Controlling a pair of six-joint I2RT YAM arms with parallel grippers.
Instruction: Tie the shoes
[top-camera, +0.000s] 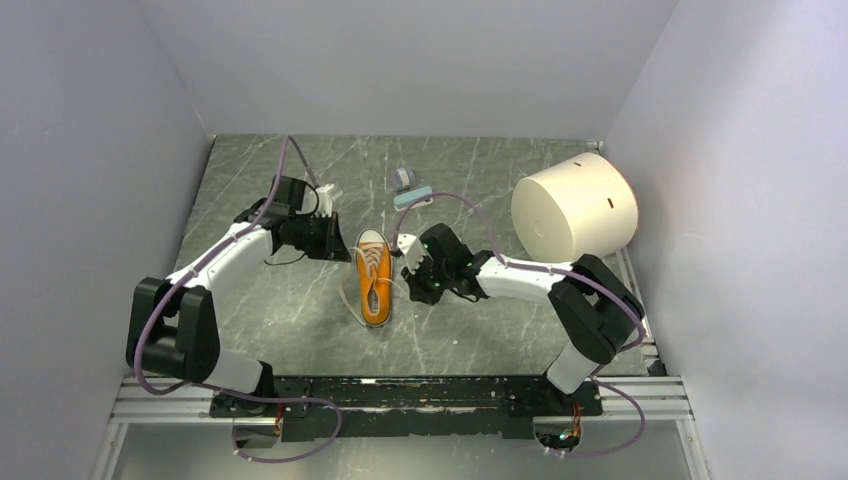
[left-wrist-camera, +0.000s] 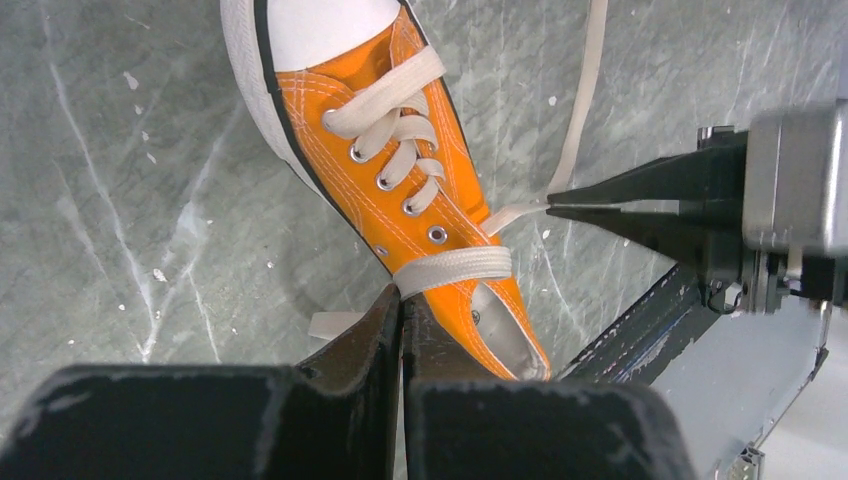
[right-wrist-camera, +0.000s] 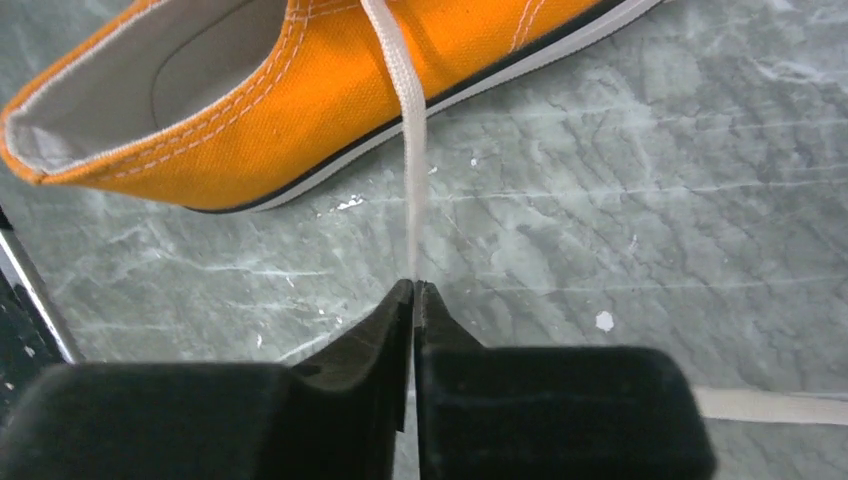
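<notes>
One lace (right-wrist-camera: 408, 130) of the orange sneaker (top-camera: 374, 280) is pinched by the right gripper (right-wrist-camera: 414, 290), the left gripper (left-wrist-camera: 401, 300) is pressed shut, and a crossing seems needed next.

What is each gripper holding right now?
Left gripper: closed, pinching one lace.
Right gripper: closed, pinching the other lace.
</notes>
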